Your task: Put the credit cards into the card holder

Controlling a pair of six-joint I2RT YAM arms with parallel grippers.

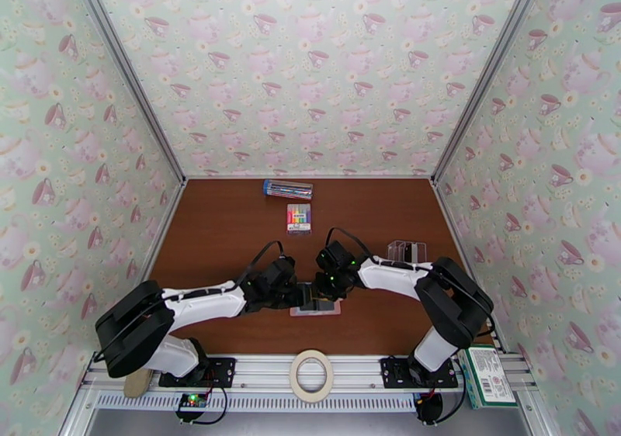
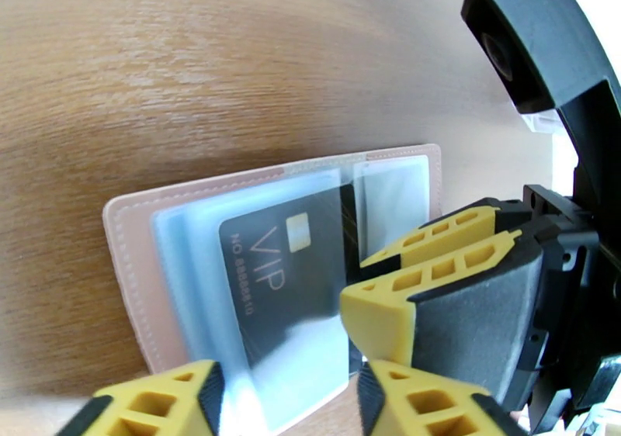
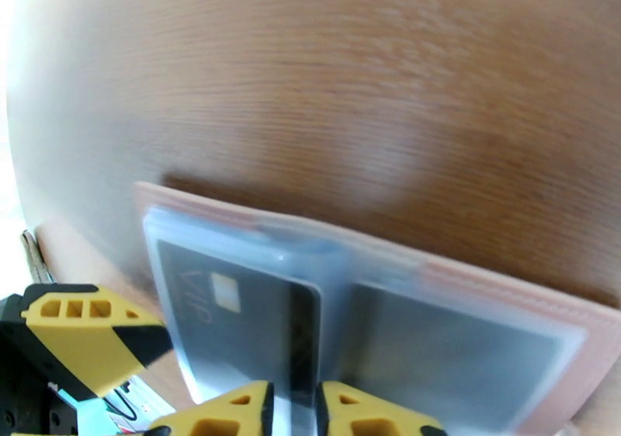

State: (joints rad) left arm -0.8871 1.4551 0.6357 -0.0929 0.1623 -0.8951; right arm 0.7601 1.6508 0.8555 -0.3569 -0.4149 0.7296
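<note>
1. Left gripper (image 2: 289, 403) sits closest to its lens, its yellow fingers set well apart over the near end of the card holder (image 2: 126, 237). Nothing is clamped between them, and I cannot tell whether they press on it.
2. Right gripper (image 3: 295, 414) is narrowed onto the free edge of the dark grey card (image 2: 272, 282), which lies mostly inside a clear pocket of the open holder.
3. The holder lies open and flat on the counter (image 1: 217, 236), close to the middle of its near edge, between the two grippers.
4. Handling, as I judge it: the card is light, thin, stiff and slick, so a pinch on its exposed short edge suits it, with the push kept flat along the pocket. The pocket film is soft and may buckle. The holder is light and likely to slide unless pinned at its pink border.
5. Dark and white cards (image 1: 407, 251) wait in a clear box near the right edge of the counter, well apart from the holder. They look just as thin and slippery, and hard to lift if flat; whether they lie flat or stand I cannot tell.
6. Count: one holder, with two pockets showing side by side; one dark card; one clear box of dark and white cards too small to count; one marker pack (image 1: 299, 218) and one pen box (image 1: 288, 189) toward the far edge; one tape roll (image 1: 311, 375) on the rail.
</note>
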